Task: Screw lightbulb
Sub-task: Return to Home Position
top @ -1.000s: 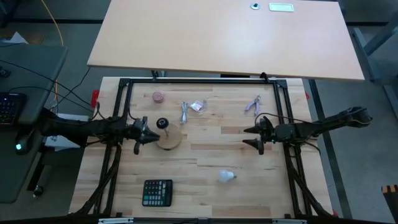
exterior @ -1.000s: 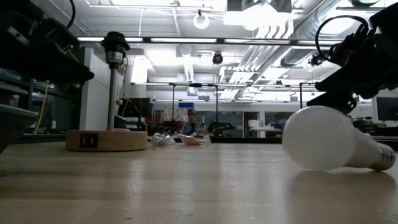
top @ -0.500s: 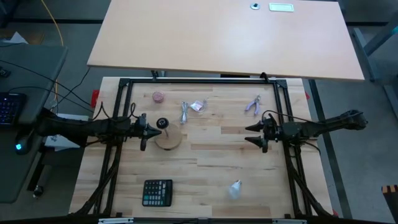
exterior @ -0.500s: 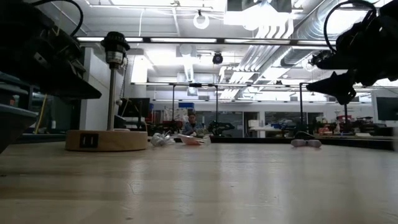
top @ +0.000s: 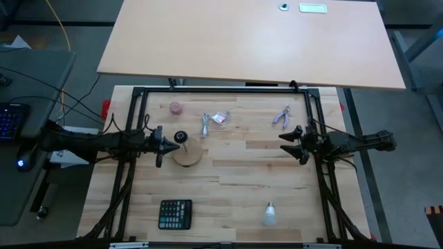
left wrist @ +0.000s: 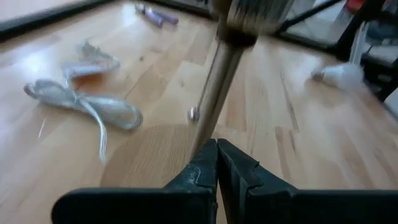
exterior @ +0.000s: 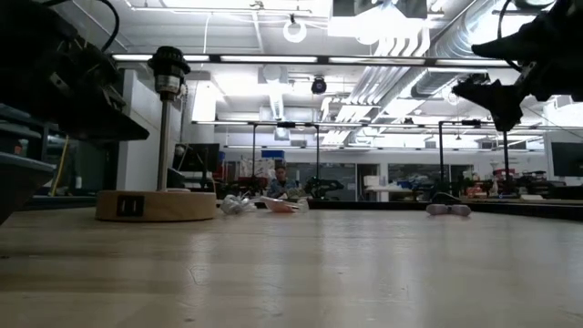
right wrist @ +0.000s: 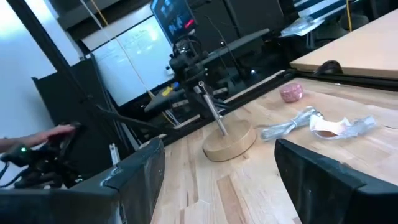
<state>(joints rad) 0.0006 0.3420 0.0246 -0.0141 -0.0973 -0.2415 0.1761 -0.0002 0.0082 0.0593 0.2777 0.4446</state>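
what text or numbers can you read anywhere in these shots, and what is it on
No text can be read in any view.
Calculator: key markings too small to read.
White label on the far tabletop: too small to read.
Monitor in the right wrist view: lit content too blurred to read.
Whiteboard in the right wrist view: faint marks, unreadable.

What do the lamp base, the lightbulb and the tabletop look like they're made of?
Lamp base: pale wood, matte, with faint grain.
Lightbulb: frosted white glass or plastic, can't tell which; its narrow end looks greyer, likely metal.
Tabletop: light wooden planks, with visible seams and grain.
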